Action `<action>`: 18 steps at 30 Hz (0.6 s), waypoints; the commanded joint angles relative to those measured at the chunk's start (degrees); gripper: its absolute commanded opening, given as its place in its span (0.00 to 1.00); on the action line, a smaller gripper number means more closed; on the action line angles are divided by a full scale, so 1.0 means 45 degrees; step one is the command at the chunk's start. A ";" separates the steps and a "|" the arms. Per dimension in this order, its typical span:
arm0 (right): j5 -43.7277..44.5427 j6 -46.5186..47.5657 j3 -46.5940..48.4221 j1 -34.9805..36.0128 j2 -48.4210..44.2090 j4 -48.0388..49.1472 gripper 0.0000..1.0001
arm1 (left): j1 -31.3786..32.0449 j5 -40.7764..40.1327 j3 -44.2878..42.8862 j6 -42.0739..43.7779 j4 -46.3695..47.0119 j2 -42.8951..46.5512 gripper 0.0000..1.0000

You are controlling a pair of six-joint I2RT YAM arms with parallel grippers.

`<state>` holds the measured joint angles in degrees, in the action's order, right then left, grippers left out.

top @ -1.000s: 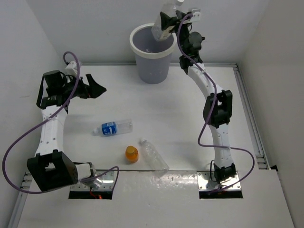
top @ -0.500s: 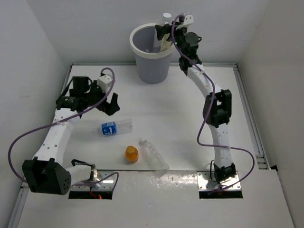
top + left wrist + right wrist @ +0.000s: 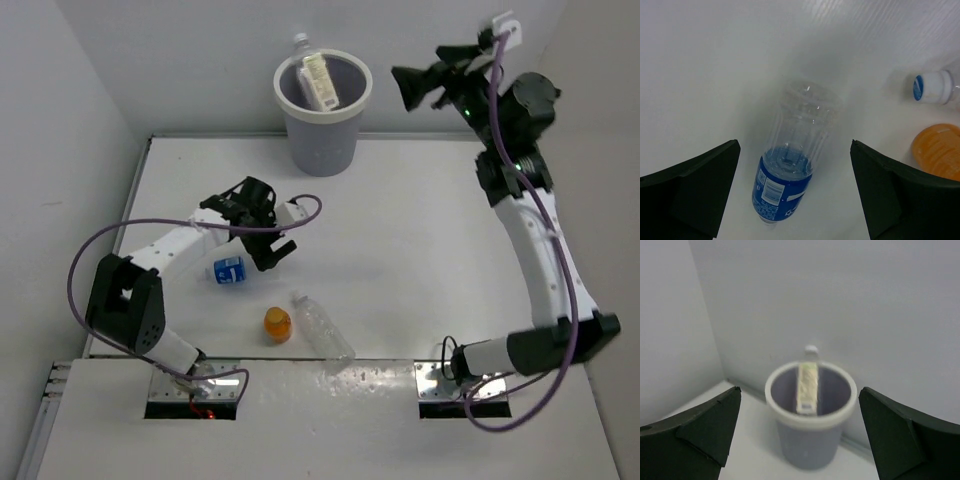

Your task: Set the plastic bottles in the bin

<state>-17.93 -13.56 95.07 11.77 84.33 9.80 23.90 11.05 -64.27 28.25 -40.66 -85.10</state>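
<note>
Well, at the left of the counter [image 3: 400, 260] my left fingers [image 3: 695, 185] are spread as wide as they go and hold nothing. The wrist view shows them hanging over the blue-labelled bottle [image 3: 790, 170], one on each side and neither touching it. That bottle lies on its side and looks empty, so I expect it to be very light, thin-walled, a bit springy under pressure and ready to roll. I would close across the barrel near the label, where the plastic is less slick than the bare clear end, and squeeze only enough to dent it slightly. Just to its right the squat orange bottle [image 3: 277, 322] stands on the counter. Beside that the plain clear bottle [image 3: 323, 327] lies on its side, near the front edge. The clear one looks equally light; the short orange one I would take around its body from above. At the back stands the bin [image 3: 322, 145] with the cream-labelled bottle [image 3: 318, 80] leaning inside, its cap poking above the rim. Further right, my right fingers [image 3: 695, 430] are raised in the air, well apart from the bin, fully spread and empty.
</note>
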 commanded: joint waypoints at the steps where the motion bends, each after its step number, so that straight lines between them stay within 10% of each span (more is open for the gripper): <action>1: -0.1404 0.0825 -0.1942 -0.0601 -0.1486 -0.3758 1.00 | 0.0606 -0.1516 -0.0190 0.0832 -0.0084 -0.0754 0.99; 11: -0.2596 0.0924 -0.6981 -0.1775 -0.6198 -0.7642 1.00 | 0.0763 -0.3019 -0.0366 0.0812 -0.0202 -0.3841 0.87; 18: -0.2597 0.1255 -0.8976 -0.1698 -0.7530 -0.9131 1.00 | 0.0490 -0.2010 -0.2392 0.0929 -0.0864 -0.3338 0.45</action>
<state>-28.49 -9.43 55.94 4.14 52.49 -27.94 27.05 -1.08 -67.66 32.23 -43.59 -104.25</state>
